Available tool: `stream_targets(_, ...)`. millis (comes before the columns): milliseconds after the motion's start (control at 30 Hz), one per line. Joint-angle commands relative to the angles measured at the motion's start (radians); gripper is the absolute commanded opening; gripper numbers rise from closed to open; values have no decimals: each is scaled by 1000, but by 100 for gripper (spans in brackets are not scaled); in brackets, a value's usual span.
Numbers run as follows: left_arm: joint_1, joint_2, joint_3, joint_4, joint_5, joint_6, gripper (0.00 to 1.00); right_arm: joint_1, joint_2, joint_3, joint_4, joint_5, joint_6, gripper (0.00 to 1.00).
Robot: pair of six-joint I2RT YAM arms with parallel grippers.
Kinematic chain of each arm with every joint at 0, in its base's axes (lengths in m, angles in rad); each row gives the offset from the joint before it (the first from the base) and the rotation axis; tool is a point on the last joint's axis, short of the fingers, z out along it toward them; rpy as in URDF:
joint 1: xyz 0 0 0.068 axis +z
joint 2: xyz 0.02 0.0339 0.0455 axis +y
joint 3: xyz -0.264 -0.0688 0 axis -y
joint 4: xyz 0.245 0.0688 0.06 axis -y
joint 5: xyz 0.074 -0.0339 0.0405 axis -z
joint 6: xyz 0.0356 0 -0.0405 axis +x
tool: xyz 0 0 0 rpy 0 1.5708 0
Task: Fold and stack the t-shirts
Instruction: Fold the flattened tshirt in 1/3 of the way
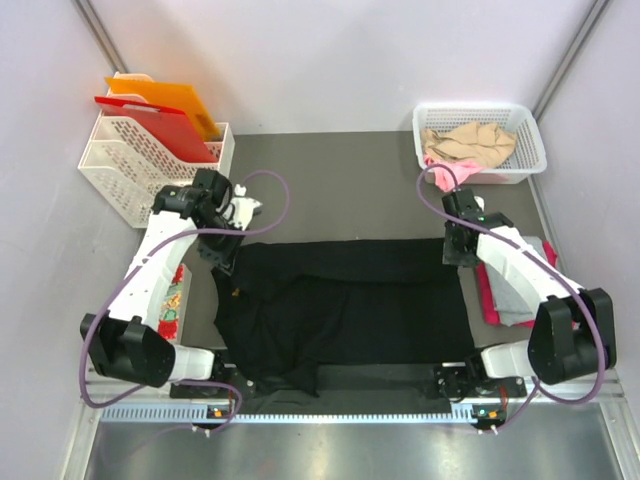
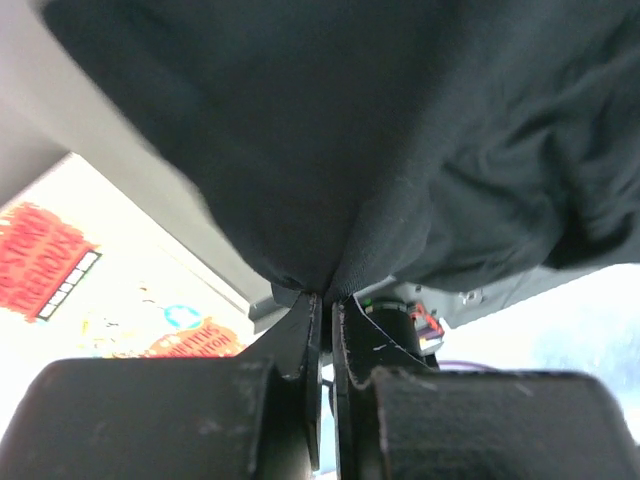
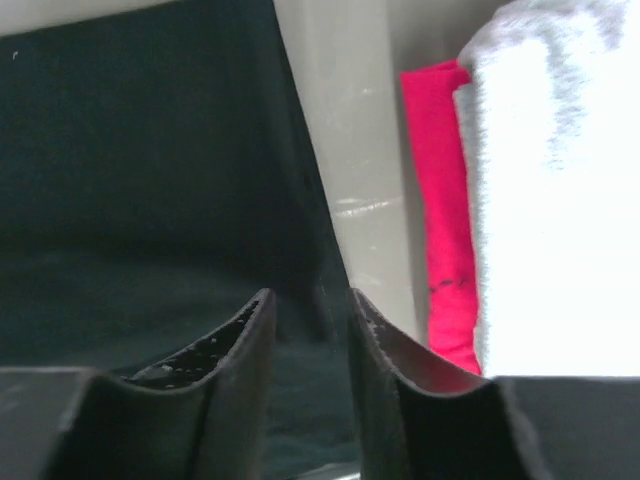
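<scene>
Black t-shirt (image 1: 350, 300): lay spread across the middle of the frame, upper edge straight, lower left part rumpled. Left gripper (image 2: 325, 300): clenched on a pinch of the black cloth at the shirt's upper left corner. Right gripper (image 3: 310, 318): fingers parted, over the shirt's upper right edge. Grey t-shirt (image 1: 520, 290) on magenta t-shirt (image 1: 488, 295): folded, just right of the black one. Beige t-shirt (image 1: 470, 145) and pink t-shirt (image 1: 440, 178): in the white basket (image 1: 480, 108), upper right, the pink one hanging over its near rim.

Lab robot cell, plain walls (image 1: 350, 60), aluminium rail (image 1: 340, 412)
</scene>
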Motion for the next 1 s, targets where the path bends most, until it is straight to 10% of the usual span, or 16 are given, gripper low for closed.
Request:
stream_targets(0,-10,2,-50,-152,-23,51,7,-6,60,36,-15,-20,2,37)
stream_targets(167,-13,30,36,-153,-83,51,26,-6,141,167,-11,-37,28,45)
stream_targets(600,-44,71,28,-147,-29,45,21,-6,510,412,54,-128,59,33)
stream_targets(967,-43,428,126,-91,-50,74,18,-5,545,379,54,-112,47,31)
